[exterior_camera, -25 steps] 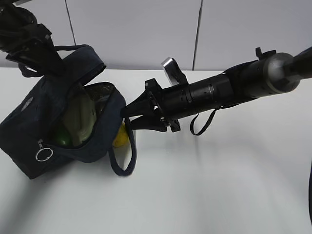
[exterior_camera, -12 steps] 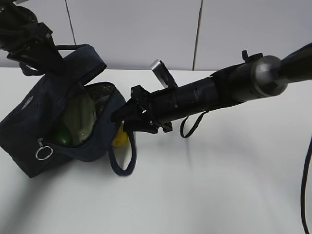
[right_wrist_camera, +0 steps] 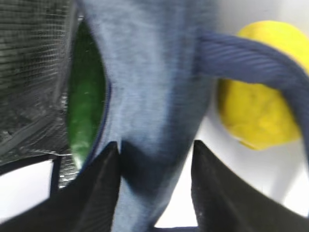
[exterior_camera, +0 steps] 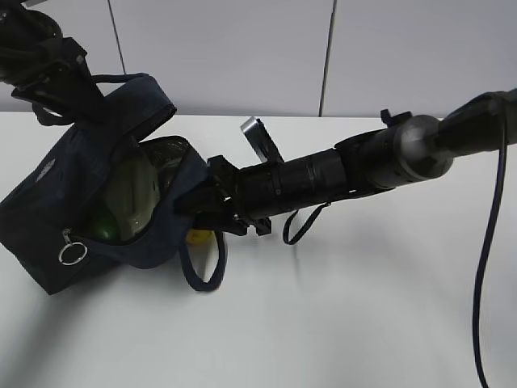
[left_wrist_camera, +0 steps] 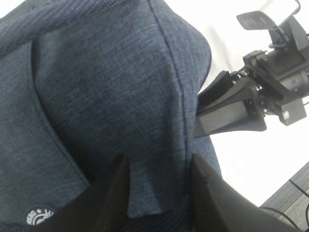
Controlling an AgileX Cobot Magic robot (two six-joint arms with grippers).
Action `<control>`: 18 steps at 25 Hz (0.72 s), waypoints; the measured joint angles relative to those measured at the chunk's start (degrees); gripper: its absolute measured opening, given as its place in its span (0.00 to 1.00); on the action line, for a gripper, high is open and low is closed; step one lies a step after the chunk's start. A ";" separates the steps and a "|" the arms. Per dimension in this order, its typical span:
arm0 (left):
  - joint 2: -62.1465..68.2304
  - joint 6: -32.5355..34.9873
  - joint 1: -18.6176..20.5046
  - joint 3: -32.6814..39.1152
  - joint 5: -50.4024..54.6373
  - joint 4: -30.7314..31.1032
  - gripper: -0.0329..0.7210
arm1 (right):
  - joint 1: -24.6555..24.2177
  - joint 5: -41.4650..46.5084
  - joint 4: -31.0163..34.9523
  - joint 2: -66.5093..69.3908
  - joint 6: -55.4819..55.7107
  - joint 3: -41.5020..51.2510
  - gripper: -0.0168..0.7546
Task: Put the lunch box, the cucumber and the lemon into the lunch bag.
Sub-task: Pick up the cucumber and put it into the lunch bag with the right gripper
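Note:
The navy lunch bag point(exterior_camera: 48, 210) lies tilted at the left with its top open. Inside it are the sage-green lunch box point(exterior_camera: 133, 194) and the dark green cucumber point(exterior_camera: 101, 230). The yellow lemon point(exterior_camera: 198, 236) lies on the table outside the bag, beside its loop handle point(exterior_camera: 202, 275). My left gripper point(exterior_camera: 81, 101) is part open around the bag's upper fabric point(left_wrist_camera: 120, 96). My right gripper point(exterior_camera: 190, 206) is part open. Its jaws straddle the bag's front rim point(right_wrist_camera: 149, 96), with the cucumber point(right_wrist_camera: 84, 106) to one side and the lemon point(right_wrist_camera: 260, 106) to the other.
The white table point(exterior_camera: 363, 323) stretches to the right and front. A silver ring pull point(exterior_camera: 73, 255) hangs at the bag's lower left. A black cable point(exterior_camera: 485, 242) runs down the right edge. A pale wall stands close behind.
My right gripper has moved left and slightly down, from beside the bag onto its front rim, now covering most of the lemon. The left gripper and bag have stayed put.

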 joint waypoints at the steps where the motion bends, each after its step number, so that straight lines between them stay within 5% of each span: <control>1: 0.00 0.00 0.00 0.00 0.00 0.00 0.40 | 0.08 0.28 0.45 0.00 -0.46 0.00 0.43; 7: 0.00 0.00 0.00 0.00 -0.26 0.00 0.40 | 0.08 3.47 4.20 0.00 -4.18 -1.00 0.06; 18: 0.00 0.00 0.00 0.00 -0.99 0.00 0.39 | 0.13 7.43 0.63 0.47 0.00 -9.32 0.02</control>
